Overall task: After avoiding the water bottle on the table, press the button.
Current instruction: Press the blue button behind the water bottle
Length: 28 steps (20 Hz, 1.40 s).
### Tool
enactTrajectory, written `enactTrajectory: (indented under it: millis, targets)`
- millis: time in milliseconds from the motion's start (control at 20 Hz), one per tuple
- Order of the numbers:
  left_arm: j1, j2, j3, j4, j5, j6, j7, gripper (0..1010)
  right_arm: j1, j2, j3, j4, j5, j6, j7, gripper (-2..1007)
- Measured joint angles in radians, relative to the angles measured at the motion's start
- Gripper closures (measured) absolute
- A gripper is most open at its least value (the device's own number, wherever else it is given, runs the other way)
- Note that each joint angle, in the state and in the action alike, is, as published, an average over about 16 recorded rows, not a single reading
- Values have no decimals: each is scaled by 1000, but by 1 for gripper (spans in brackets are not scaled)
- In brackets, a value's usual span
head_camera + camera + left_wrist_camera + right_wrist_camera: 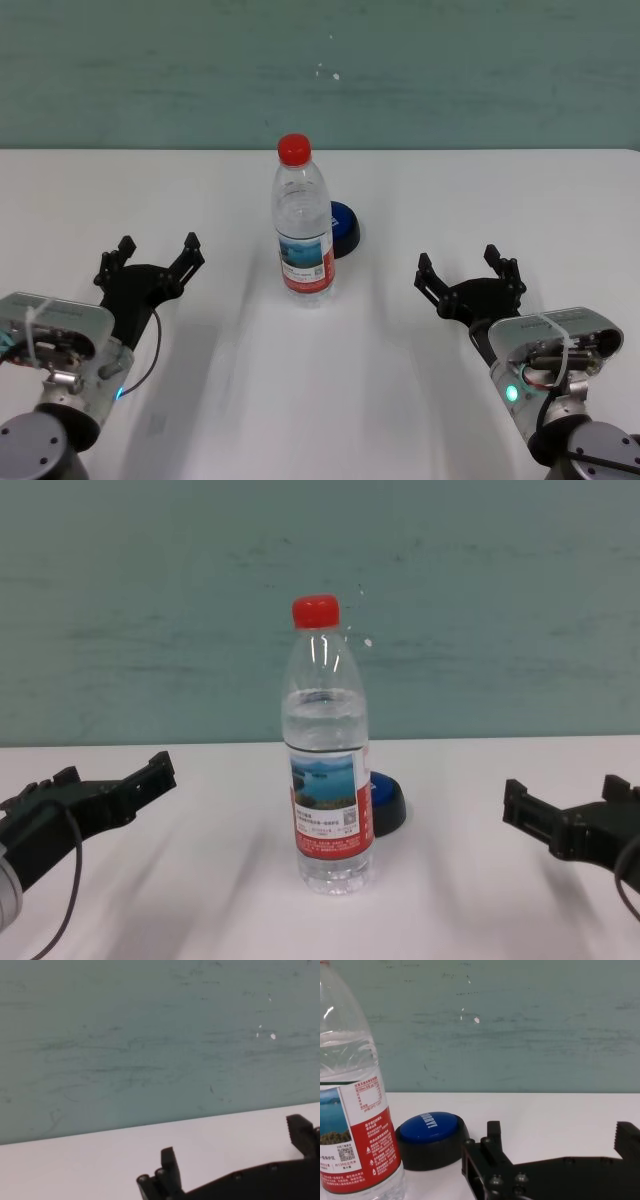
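While both claws are held spread wide, the left claw [156,260] and right claw [467,274] are kept low over the table [500,190]. Between them, farther out, the bottle [303,224] is stood upright (red-capped), with the button [345,228] just behind it.

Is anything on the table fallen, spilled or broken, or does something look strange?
Nothing stands out. The water bottle stands upright and capped on the table, with the button just behind it on the robot's right. Left gripper and right gripper are open, away from both.
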Motion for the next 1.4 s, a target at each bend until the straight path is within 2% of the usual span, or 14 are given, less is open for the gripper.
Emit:
enactTrajectory:
  millis: [400, 800, 1400]
  targets:
    - [15, -6, -10, -25, -9, 0, -47, 0, 0, 0, 0, 0, 0, 0, 0, 1]
    - [49, -7, -22, -78, -11, 6, -100, 0, 0, 0, 0, 0, 0, 0, 0, 1]
    - [103, 28, -23, -167, -41, 28, -166, 0, 0, 0, 0, 0, 0, 0, 0, 1]
